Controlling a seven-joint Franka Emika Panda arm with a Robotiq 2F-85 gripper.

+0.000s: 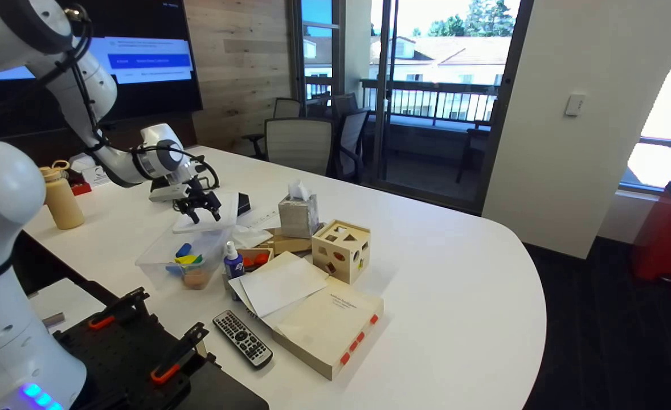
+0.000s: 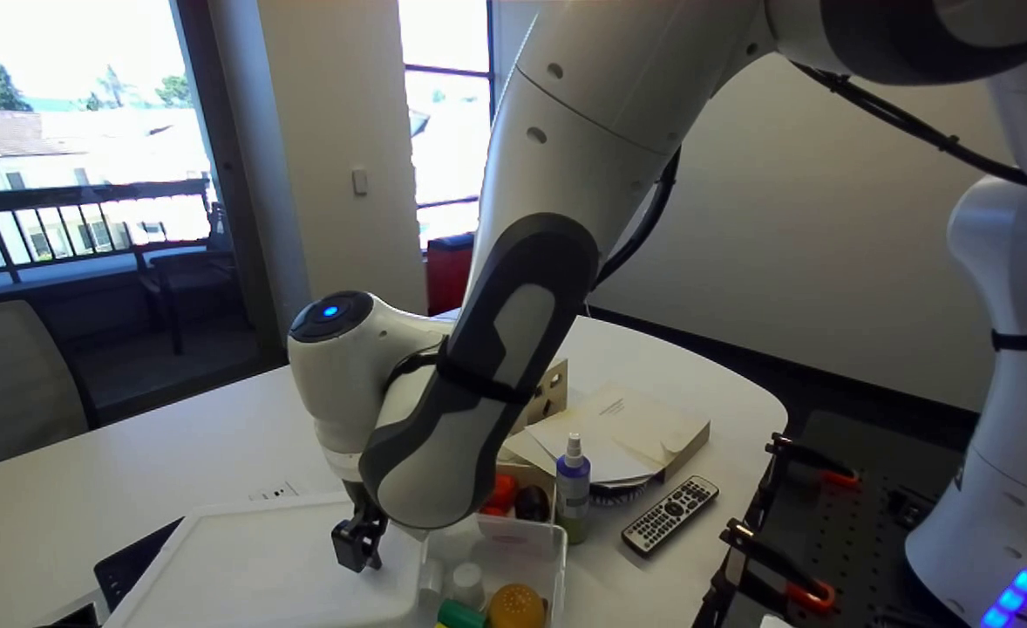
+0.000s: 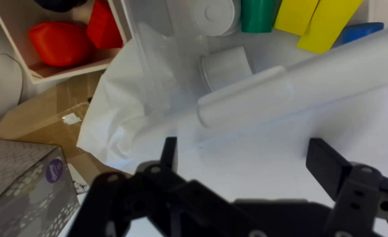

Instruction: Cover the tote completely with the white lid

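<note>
1. Gripper set wide, its black fingers well apart over the white lid, bare plastic showing in the gap; whether they touch it cannot be told
2. The lid looks smooth and plain, rectangular with rounded corners, a thin ridge running just inside its border; the wrist view shows a long raised tab on the edge nearest the clear tote
3. It lies next to the tote, that edge partly hiding a white cup in the wrist view; whether it rests on the rim is unclear
4. Most of the tote is uncovered, with a green piece, yellow pieces and a round orange piece inside
</note>
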